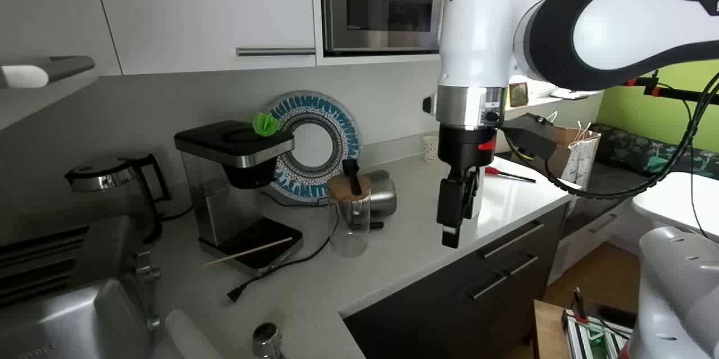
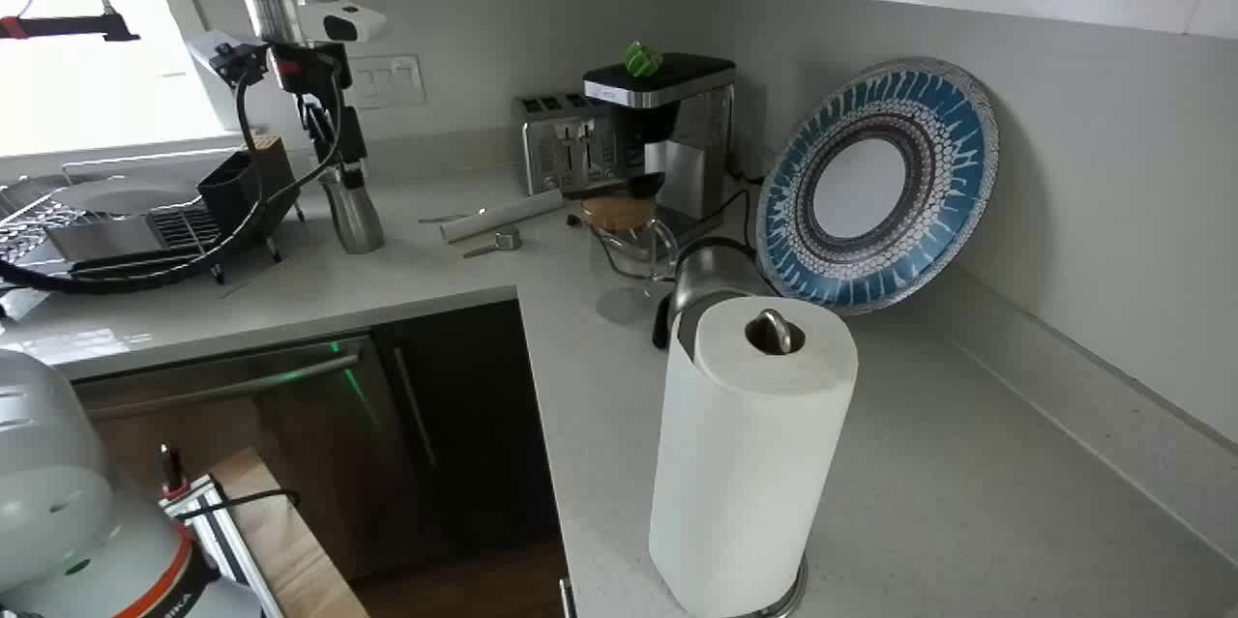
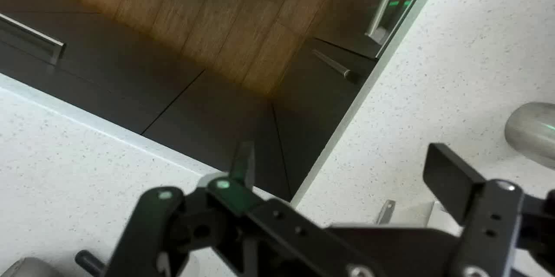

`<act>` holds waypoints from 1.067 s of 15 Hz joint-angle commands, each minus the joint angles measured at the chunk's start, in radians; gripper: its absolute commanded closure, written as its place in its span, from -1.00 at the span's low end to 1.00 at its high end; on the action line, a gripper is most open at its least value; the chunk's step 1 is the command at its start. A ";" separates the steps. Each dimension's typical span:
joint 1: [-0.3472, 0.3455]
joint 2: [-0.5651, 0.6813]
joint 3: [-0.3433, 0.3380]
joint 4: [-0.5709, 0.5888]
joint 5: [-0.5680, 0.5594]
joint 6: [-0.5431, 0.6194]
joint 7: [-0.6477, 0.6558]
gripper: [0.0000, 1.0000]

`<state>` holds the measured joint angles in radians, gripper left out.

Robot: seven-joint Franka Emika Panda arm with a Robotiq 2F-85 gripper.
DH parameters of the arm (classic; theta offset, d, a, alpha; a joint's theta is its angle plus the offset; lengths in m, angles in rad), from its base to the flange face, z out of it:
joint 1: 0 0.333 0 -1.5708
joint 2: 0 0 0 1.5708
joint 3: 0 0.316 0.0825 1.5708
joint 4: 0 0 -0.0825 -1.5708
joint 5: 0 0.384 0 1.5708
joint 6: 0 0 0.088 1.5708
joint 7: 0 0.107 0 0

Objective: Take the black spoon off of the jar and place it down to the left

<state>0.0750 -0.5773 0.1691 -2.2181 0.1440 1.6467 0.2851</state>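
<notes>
The black spoon lies on the wooden lid of the clear glass jar, its handle pointing up and back. In an exterior view the dark spoon shows on the brown lid of the jar. I cannot make out spoon or jar in the wrist view. My gripper hangs pointing down, above counter height and apart from the jar, to its right in that exterior view. It also shows at the upper left in an exterior view. In the wrist view the gripper is open, with nothing between its fingers.
A silver pitcher lies beside the jar. The coffee machine, a blue patterned plate and a toaster stand along the wall. A paper towel roll stands on the counter. The counter edge forms an inner corner.
</notes>
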 commanded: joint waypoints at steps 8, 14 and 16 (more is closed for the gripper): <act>-0.166 0.085 -0.025 0.035 -0.221 0.389 0.125 -1.00; -0.222 0.180 -0.044 0.048 -0.251 0.569 0.274 -1.00; -0.231 0.237 -0.046 0.078 -0.271 0.587 0.332 -1.00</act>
<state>-0.1806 -0.3418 0.1442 -2.1427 -0.1168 2.2374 0.6111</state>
